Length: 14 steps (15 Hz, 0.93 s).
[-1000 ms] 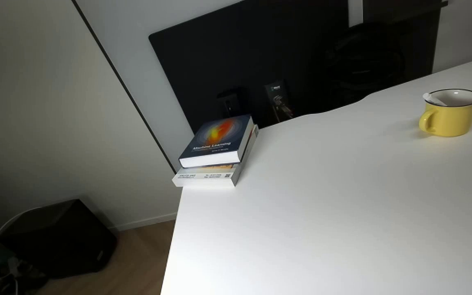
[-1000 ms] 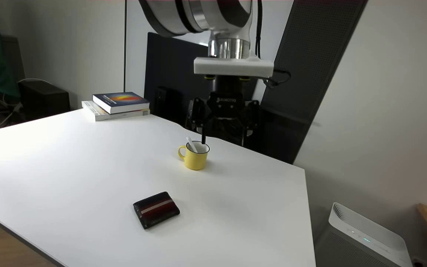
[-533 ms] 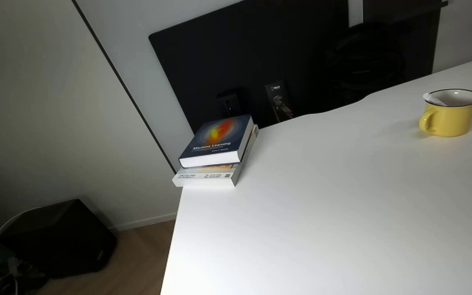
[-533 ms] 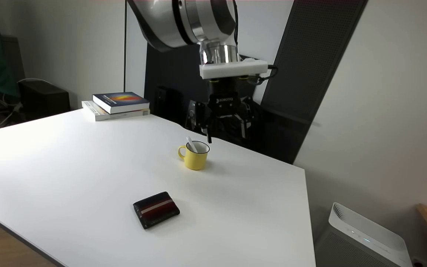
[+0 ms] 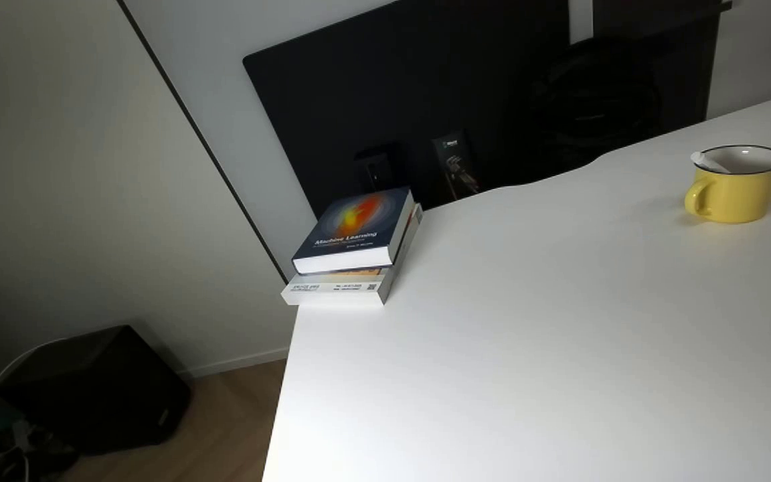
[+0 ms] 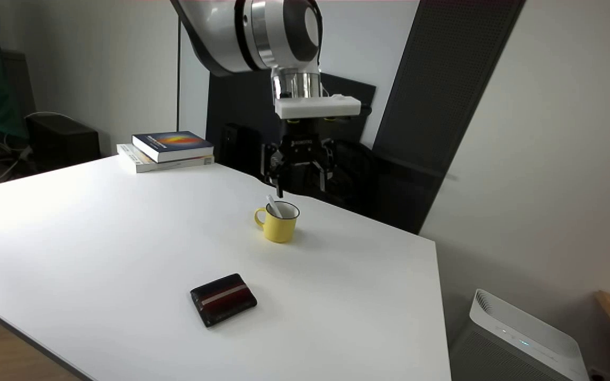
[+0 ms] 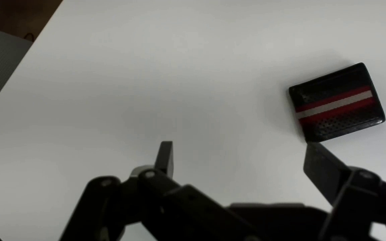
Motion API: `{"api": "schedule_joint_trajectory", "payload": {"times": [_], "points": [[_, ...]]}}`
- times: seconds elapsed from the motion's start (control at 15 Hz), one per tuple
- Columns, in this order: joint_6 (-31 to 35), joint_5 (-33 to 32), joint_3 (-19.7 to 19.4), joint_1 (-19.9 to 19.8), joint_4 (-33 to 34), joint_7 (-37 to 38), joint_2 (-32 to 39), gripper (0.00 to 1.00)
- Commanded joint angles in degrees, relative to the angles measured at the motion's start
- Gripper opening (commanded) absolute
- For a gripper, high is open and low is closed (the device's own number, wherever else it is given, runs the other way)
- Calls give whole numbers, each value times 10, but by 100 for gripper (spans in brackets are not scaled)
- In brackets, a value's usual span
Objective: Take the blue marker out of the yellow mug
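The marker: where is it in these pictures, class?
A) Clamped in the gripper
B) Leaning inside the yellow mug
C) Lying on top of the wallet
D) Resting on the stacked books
B: in both exterior views the marker slants inside the yellow mug, with its white end sticking out at the top.

Mug (image 6: 279, 229) on table (image 6: 347, 307); marker (image 6: 274, 206) in it, leaning toward its handle side. In an exterior view: wallet (image 6: 224, 299) before mug, to its left; two stacked books (image 6: 171, 150) behind, farther left, at table's far edge; appliance (image 6: 522, 338) right of table.
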<state>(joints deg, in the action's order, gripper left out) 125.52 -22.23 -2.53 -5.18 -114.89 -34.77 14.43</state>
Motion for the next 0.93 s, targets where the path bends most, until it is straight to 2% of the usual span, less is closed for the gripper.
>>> {"api": "schedule_joint_trajectory", "payload": {"times": [0.0,0.33,0.6,0.87], "points": [[-2,0,0,-1,2,-2,0,100],[-2,1,0,-1,2,-3,0,100],[-6,-13,-3,-2,58,-16,66,100],[-17,-18,1,2,144,-34,153,100]]}}
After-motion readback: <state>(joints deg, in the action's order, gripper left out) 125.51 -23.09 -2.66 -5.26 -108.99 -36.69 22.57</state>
